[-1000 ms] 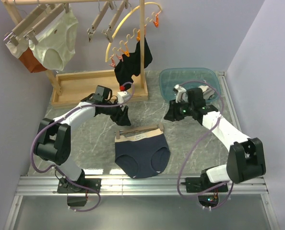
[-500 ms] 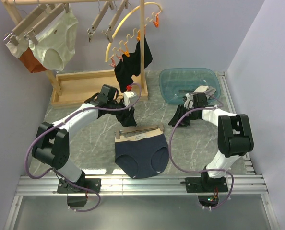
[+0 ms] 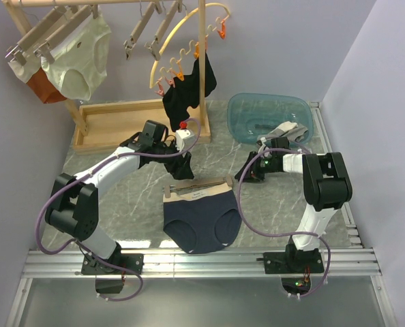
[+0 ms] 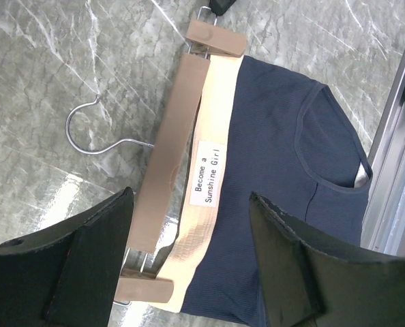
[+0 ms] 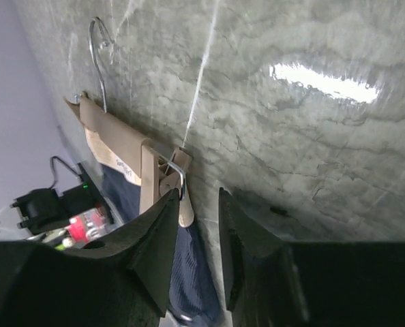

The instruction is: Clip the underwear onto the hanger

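Observation:
The navy underwear point(image 3: 201, 223) lies flat on the marble table, its beige waistband point(image 4: 208, 178) laid along the wood hanger point(image 3: 197, 185). In the left wrist view the hanger point(image 4: 174, 146) shows its wire hook point(image 4: 86, 129) and a clip at each end point(image 4: 216, 38), both over the waistband. My left gripper point(image 3: 183, 168) hovers open above the hanger's left half point(image 4: 191, 199), holding nothing. My right gripper point(image 3: 246, 174) is low by the right clip point(image 5: 164, 174). Its jaws stand a narrow gap apart point(image 5: 197, 199), with the clip's end beside the left finger.
A blue plastic tub point(image 3: 267, 116) stands behind the right arm. A wooden rack point(image 3: 121, 124) at the back left carries cream briefs point(image 3: 76, 58), spare wood hangers, a yellow peg hanger point(image 3: 189, 41) and a black garment point(image 3: 189, 88).
My right gripper has come almost straight down to the hanger's right clip. My left gripper shifted slightly right, then stayed over the hanger.

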You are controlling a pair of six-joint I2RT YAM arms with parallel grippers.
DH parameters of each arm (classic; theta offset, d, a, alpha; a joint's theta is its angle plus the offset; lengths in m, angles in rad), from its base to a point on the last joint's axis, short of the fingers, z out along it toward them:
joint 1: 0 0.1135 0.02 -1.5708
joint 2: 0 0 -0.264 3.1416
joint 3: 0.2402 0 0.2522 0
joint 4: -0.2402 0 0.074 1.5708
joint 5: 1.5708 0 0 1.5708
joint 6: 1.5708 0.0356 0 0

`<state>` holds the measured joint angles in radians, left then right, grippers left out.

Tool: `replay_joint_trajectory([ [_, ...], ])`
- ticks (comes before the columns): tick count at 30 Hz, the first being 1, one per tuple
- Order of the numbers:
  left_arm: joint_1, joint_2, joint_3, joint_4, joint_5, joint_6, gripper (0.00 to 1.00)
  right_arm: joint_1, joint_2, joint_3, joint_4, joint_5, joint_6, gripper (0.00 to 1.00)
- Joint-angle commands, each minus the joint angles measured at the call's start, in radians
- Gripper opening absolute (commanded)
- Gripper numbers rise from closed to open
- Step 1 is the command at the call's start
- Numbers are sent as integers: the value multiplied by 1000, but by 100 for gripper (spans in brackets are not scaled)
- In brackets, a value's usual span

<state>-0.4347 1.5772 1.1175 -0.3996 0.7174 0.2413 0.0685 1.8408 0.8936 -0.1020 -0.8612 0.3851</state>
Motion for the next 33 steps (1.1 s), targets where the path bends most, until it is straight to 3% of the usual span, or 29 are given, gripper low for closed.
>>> replay_joint_trajectory([
  [1, -4, -14, 42, 22, 4, -13, 74, -4, 14, -18, 64, -41, 32, 36],
  [5, -4, -2, 57, 8, -6, -26, 75, -4, 18, -24, 77, -68, 37, 29],
  [24, 2, 4, 85, -4, -4, -56, 77, 10, 46, -38, 148, -107, 95, 29],
  [31, 33, -2, 79, -2, 16, -94, 77, 16, -11, -48, 145, -137, 72, 0],
  [33, 56, -3, 81, -1, 51, -114, 77, 20, -34, -51, 145, -148, 67, 0],
])
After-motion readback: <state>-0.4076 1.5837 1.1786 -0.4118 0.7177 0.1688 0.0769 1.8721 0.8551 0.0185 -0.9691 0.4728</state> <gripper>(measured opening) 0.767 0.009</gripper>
